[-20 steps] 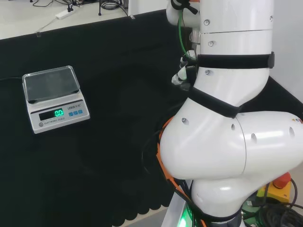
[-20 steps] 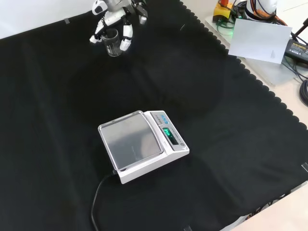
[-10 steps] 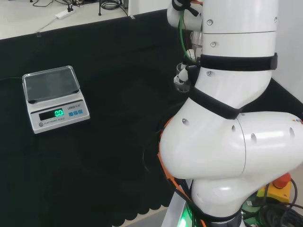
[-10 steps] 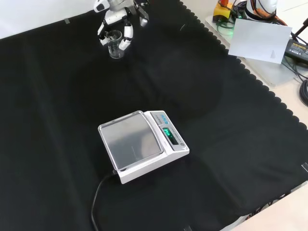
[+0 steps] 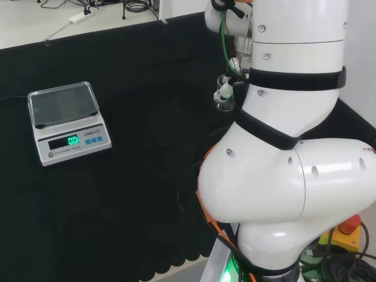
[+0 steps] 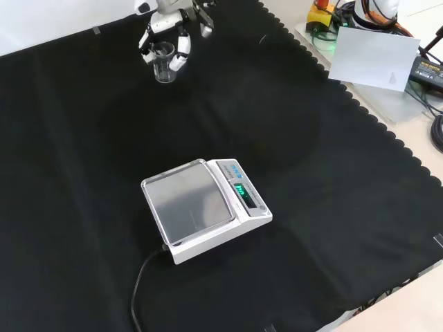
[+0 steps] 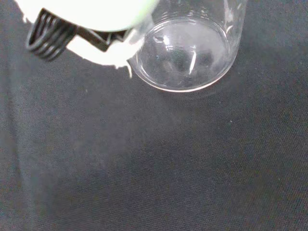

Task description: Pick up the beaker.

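Observation:
A clear, empty glass beaker (image 6: 165,68) stands upright at the far end of the black cloth in the front view. The hand (image 6: 166,22) comes down over it, and its white fingers (image 6: 181,50) curl round both sides of the glass. In the head view the beaker (image 5: 222,98) peeks out just left of the arm's white links, with a finger (image 5: 225,88) against it. The wrist view shows the beaker's round base (image 7: 185,55) close by and a white finger (image 7: 103,45) pressed to its wall. I cannot tell whether the base touches the cloth.
A white digital scale (image 6: 205,207) with a lit green display sits mid-cloth in the front view, its cable running toward the near edge. In the head view the scale (image 5: 66,120) is at the left. The cloth's scalloped edge (image 6: 332,79) runs along the right.
The fingers have drawn in from a wider spread onto the beaker's sides. Hand and beaker have stayed in about the same place in the head and front views.

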Action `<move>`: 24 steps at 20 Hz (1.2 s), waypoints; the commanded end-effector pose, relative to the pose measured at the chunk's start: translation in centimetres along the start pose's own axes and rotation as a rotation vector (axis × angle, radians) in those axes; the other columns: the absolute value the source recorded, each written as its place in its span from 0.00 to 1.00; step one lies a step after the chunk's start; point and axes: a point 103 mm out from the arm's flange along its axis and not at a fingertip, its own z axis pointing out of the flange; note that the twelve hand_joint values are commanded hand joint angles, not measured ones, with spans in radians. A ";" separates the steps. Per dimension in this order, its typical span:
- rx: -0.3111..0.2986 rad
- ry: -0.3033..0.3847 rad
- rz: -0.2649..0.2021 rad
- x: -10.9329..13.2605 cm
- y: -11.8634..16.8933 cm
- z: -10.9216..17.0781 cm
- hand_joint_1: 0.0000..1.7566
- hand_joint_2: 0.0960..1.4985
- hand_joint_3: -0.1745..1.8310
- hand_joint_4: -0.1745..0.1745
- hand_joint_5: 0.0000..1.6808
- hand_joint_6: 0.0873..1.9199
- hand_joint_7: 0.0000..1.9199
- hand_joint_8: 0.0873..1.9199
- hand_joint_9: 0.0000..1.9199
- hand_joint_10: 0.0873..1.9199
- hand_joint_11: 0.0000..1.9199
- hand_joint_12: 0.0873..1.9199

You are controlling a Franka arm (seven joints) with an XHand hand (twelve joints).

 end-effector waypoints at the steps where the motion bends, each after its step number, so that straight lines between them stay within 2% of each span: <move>1: -0.021 -0.011 -0.019 1.6 -1.2 -2.3 0.64 0.31 0.45 0.47 0.38 0.52 0.53 0.37 0.62 0.26 0.45 0.60; 11: -0.077 -0.033 -0.081 6.3 -4.5 -8.4 0.64 0.31 0.45 0.46 0.37 0.53 0.53 0.37 0.62 0.26 0.45 0.60; 24: -0.102 -0.069 -0.204 16.0 -8.8 -10.6 0.64 0.31 0.46 0.45 0.37 0.53 0.53 0.38 0.62 0.26 0.45 0.60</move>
